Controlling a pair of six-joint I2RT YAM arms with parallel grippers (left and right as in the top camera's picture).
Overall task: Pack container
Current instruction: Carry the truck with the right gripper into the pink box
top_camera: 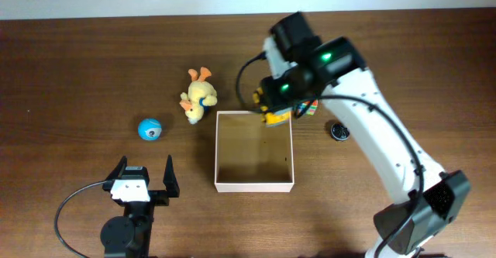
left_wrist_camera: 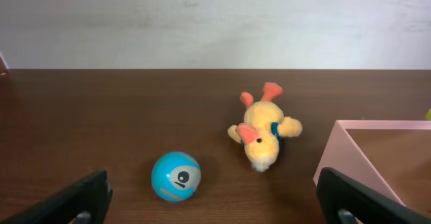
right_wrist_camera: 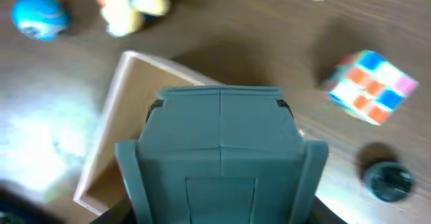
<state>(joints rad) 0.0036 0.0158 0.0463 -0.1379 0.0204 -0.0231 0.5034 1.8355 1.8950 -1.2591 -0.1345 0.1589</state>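
The left gripper sits near and to the left of the container, its jaws spread wide with nothing between them. The container, a square, shallow cream-walled box with a tan floor, stands open-topped in the middle of the dark wooden table, and the floor that shows is bare.

A blue ball with a grey eye-like mark lies well to the left of the container. A yellow plush duck with orange feet and beak lies on its side just beyond the container's far left corner, apart from the wall.

The right gripper hangs over the container's far right corner. From overhead a yellow and black thing shows under it at the far wall. In the right wrist view a grey-green block fills the middle and hides the fingertips, so I cannot tell how these jaws stand or whether they pinch the yellow thing.

A Rubik's cube rests on the table just right of the container's far right corner. A small black round object lies further right, apart from the cube.
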